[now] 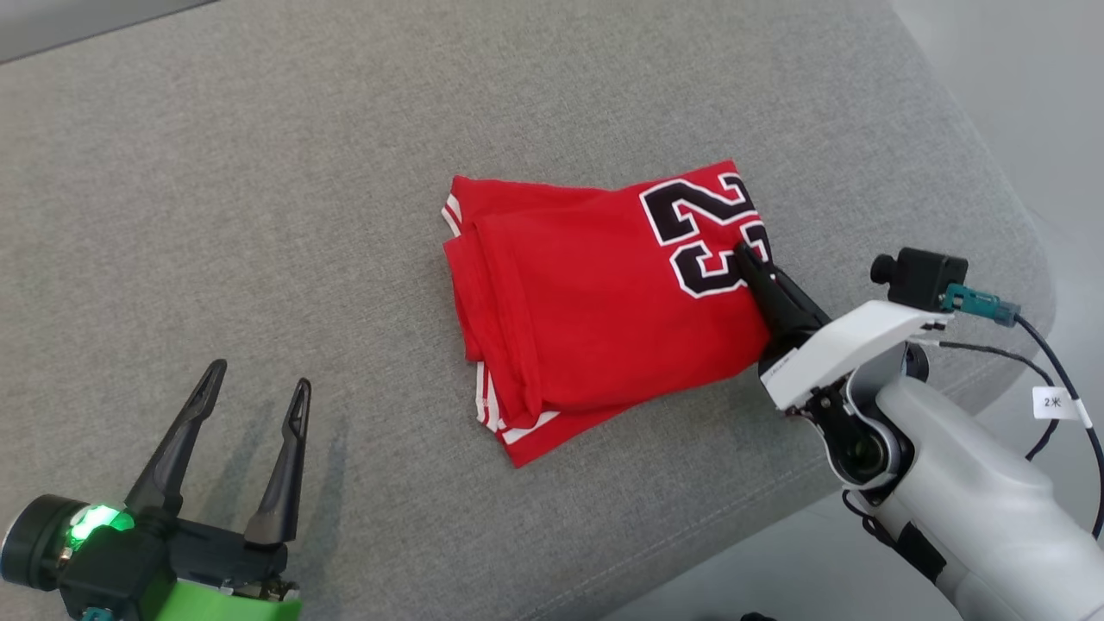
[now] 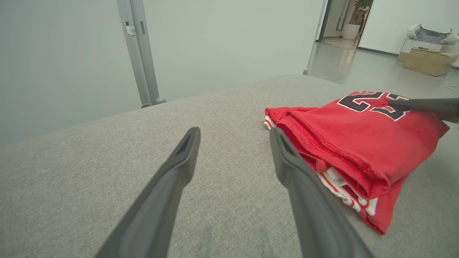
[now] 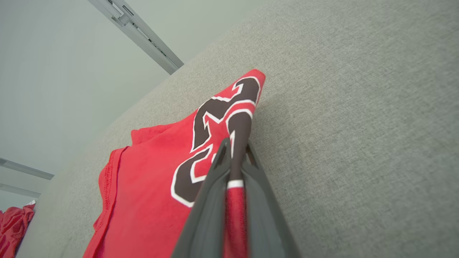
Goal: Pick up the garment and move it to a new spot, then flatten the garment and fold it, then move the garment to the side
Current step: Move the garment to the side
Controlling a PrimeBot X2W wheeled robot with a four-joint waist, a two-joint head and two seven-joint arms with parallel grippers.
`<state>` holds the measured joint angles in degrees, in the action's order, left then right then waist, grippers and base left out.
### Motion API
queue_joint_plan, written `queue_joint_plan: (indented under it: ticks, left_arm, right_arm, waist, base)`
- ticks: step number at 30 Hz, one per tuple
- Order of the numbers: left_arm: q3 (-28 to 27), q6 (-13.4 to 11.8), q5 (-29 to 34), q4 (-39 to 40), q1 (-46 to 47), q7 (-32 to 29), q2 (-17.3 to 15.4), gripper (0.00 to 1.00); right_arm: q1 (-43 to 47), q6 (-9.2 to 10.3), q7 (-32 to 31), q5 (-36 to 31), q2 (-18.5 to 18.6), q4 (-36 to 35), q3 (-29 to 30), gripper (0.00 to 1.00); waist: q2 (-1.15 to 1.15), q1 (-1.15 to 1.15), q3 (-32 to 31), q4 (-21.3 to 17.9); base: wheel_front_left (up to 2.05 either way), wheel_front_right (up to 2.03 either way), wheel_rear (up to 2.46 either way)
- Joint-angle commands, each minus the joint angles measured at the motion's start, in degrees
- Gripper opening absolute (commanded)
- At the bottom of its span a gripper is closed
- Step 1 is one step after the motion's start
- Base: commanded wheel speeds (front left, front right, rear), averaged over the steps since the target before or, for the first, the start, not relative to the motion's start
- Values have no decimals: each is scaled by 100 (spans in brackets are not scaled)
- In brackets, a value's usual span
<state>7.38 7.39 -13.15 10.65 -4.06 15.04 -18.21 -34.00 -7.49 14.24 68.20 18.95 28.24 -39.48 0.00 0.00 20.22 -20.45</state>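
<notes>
Garment (image 1: 595, 310) lies folded into a thick red packet near the middle of the grey cushion (image 1: 259, 172), with its black number (image 1: 707, 228) on top at the end nearest your right arm. Your right gripper (image 1: 749, 259) is pinched tight on that numbered edge, a fold of red cloth squeezed between its jaws (the right wrist view shows this plainly). I judge this is the hold you need for dragging or lifting the packet to the side. Your left gripper (image 1: 259, 375) stands spread wide and holds nothing. It is well apart from the cloth at the lower left, likely parked out of the way.

For room, bare cushion stretches to the left of the packet and beyond it, so a slide that way looks free. The cushion's rounded edge runs close by your right wrist, with pale floor (image 1: 1018, 103) past it. A pull toward the right risks draping cloth over the lip.
</notes>
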Motion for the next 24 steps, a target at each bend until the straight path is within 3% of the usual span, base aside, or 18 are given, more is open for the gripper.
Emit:
queue_joint_plan:
  ticks: [1,6,18,24]
  left_arm:
    - [-18,20,-20,70,93,11,-98,100]
    - [8,20,-89,389,197,11,-375,100]
    - [-219,20,-433,1039,410,11,-916,100]
    - [-257,20,-521,1180,501,11,-1067,100]
  right_arm:
    - [-156,1,55,-69,-18,-5,-7,0]
    - [-608,1,104,-409,80,-31,154,0]
    - [-960,1,101,-1832,244,-269,2039,0]
    - [-1049,1,101,-2256,494,-248,2862,0]
  waist:
    - [0,0,361,-247]
    - [0,0,727,-194]
    - [0,0,1594,96]
    - [0,0,1801,227]
  base:
    - [0,0,0]
    - [0,0,0]
    - [0,0,0]
    - [0,0,0]
